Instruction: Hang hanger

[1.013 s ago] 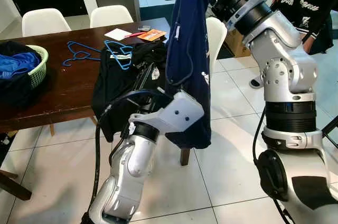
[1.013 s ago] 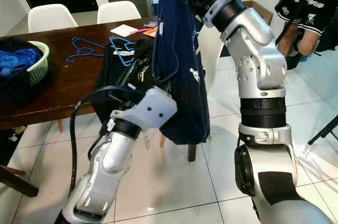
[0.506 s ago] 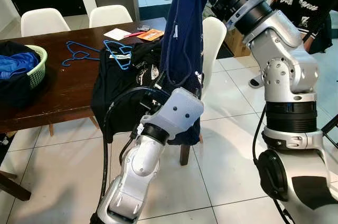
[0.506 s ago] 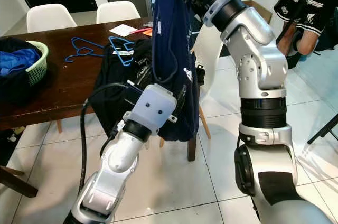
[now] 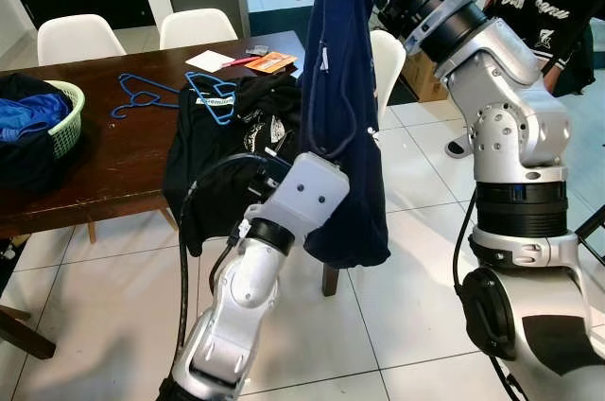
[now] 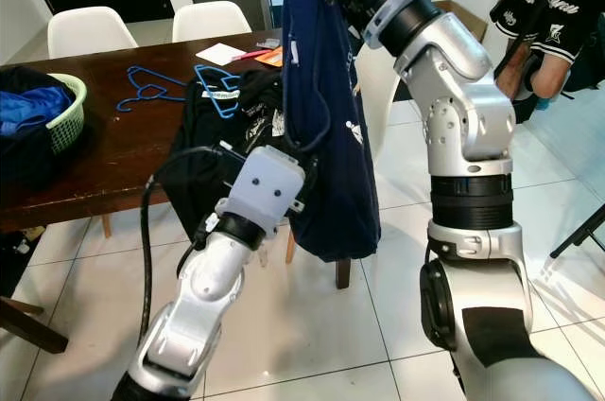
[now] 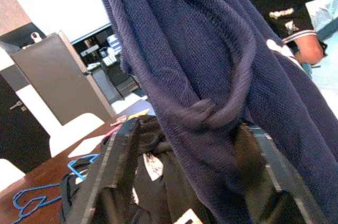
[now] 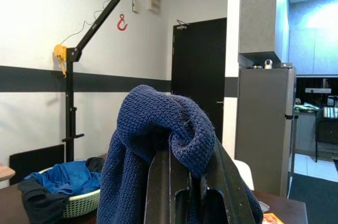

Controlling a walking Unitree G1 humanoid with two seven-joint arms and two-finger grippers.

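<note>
Beside the brown table [image 5: 104, 183], a navy knit garment [image 5: 342, 136] hangs from the raised right gripper [image 8: 182, 176], whose black fingers are pressed together under a fold of the cloth draped over their tips. Lower down, the left gripper [image 7: 185, 182] reaches into the hanging garment — its fingers spread wide on either side of a twisted fold, one finger partly behind the knit. On the table lie two blue hangers [image 5: 180, 91], next to a heap of black clothes [image 5: 222, 150] spilling over the table's edge. Farther along the table sits a green basket [image 5: 68, 122] of clothing — well apart from the hangers.
</note>
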